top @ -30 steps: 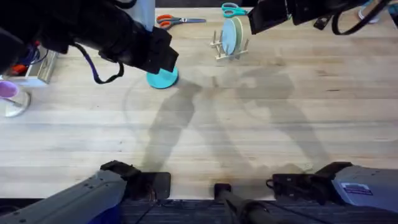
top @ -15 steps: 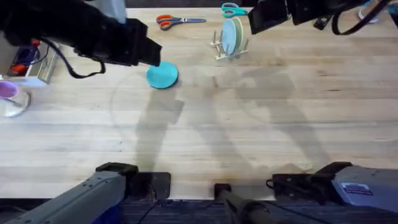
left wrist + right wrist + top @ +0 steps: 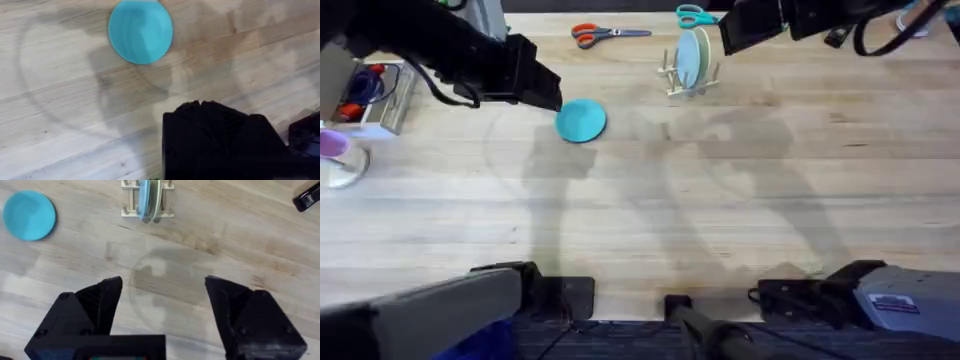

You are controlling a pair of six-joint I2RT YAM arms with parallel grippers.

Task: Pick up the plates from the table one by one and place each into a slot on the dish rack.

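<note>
While the teal plate (image 3: 581,121) lies flat on the table (image 3: 720,220), upper centre-left of the overhead frame, risk: fingers sliding over its thin rim, pushing it away. Just right of the left gripper (image 3: 542,88), apart; left jaw state: shut, empty. Right gripper (image 3: 162,305) wide open, empty. Pale blue plate (image 3: 689,58) upright in the dish rack (image 3: 686,88).

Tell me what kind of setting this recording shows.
Probably a lab workbench staged as a kitchen chore: a plank-grain wooden table, a small dish rack already holding plates, a teal plate lying flat, and scissors at the far edge.
</note>
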